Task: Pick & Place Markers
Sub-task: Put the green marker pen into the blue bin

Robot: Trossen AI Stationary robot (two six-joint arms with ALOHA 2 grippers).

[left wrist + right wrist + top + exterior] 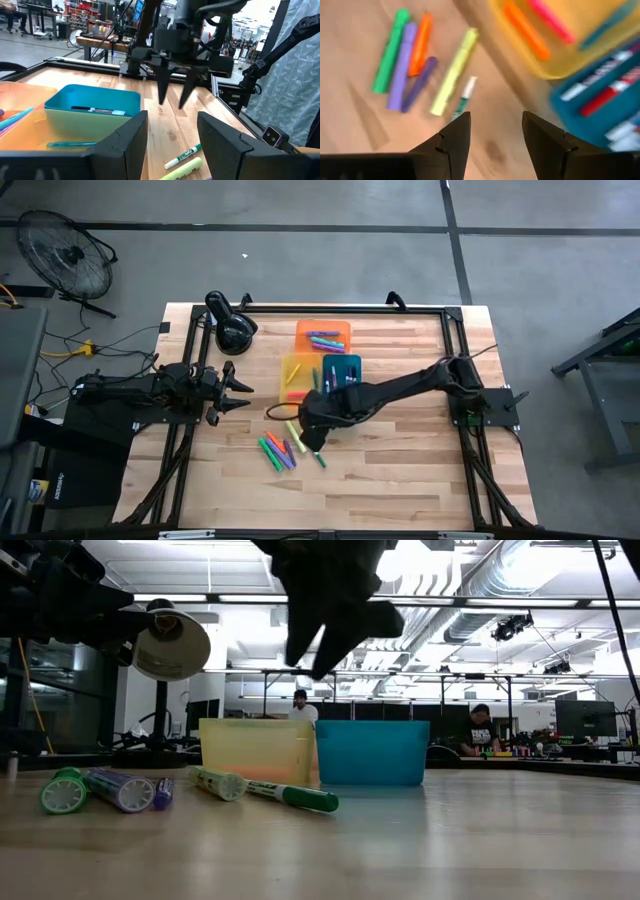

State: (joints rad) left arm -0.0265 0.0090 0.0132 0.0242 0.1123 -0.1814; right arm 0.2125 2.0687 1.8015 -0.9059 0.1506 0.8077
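Wooden desk (400,480) carries three trays, orange (323,335), yellow (297,377) and blue (342,369), each with markers inside, and loose markers (278,451) lie just in front of them; print on a loose green pen reads EXPO. Right pincer (312,442) hangs released and empty above the loose markers, while the left pincer (240,392) waits open at the desk's left.
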